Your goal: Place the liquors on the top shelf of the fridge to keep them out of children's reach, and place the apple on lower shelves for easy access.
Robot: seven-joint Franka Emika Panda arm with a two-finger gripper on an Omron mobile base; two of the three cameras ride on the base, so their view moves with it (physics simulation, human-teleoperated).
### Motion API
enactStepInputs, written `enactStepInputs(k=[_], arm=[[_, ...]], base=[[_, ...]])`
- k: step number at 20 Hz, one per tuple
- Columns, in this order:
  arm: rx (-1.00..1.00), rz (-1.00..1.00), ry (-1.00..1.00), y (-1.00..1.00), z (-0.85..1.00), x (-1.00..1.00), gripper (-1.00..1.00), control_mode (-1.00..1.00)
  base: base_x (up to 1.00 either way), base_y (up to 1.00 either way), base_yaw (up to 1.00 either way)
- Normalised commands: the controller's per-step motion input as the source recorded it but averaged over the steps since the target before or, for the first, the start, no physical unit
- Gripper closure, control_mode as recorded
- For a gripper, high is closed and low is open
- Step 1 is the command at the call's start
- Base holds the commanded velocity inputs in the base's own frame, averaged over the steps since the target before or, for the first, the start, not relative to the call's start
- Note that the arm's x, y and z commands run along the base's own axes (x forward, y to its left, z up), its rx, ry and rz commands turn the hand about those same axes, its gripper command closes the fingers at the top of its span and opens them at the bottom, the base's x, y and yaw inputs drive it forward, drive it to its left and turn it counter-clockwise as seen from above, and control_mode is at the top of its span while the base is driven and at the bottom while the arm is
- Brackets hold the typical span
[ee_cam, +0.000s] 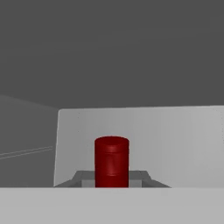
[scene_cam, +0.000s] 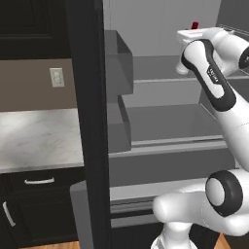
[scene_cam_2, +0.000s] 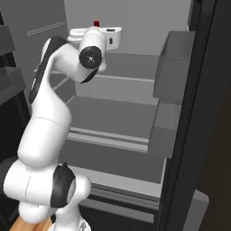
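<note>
The arm is reaching up into the open fridge (scene_cam: 160, 126), its hand raised at the height of the upper shelf. The gripper (ee_cam: 112, 186) is clenching the slim liquor bottle just below its red cap (ee_cam: 112, 161), the cap standing up between the fingers with the fridge's grey back wall behind it. The same cap (scene_cam_2: 96, 23) is poking up above the hand inside the fridge. By my reading, this bottle is not yet released onto the top shelf; the second liquor and the apple are probably still waiting.
</note>
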Motion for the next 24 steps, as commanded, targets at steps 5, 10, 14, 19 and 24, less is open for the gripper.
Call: enactStepInputs(k=[5,10,14,19,24], arm=[[-0.04,0.00,0.00,0.01,-0.19,0.49,1.00,-1.00],[-0.04,0.00,0.00,0.00,-0.33,0.47,1.00,-1.00],[-0.01,0.00,0.00,0.00,-0.19,0.46,1.00,-1.00],[0.00,0.00,-0.02,0.00,0.00,0.50,1.00,-1.00],[0.00,0.00,-0.03,0.00,0.00,0.58,1.00,-1.00]], base=[[0.00,0.00,0.00],[0.00,0.00,0.00],[0.00,0.00,0.00],[0.00,0.00,0.00],[0.00,0.00,0.00]])
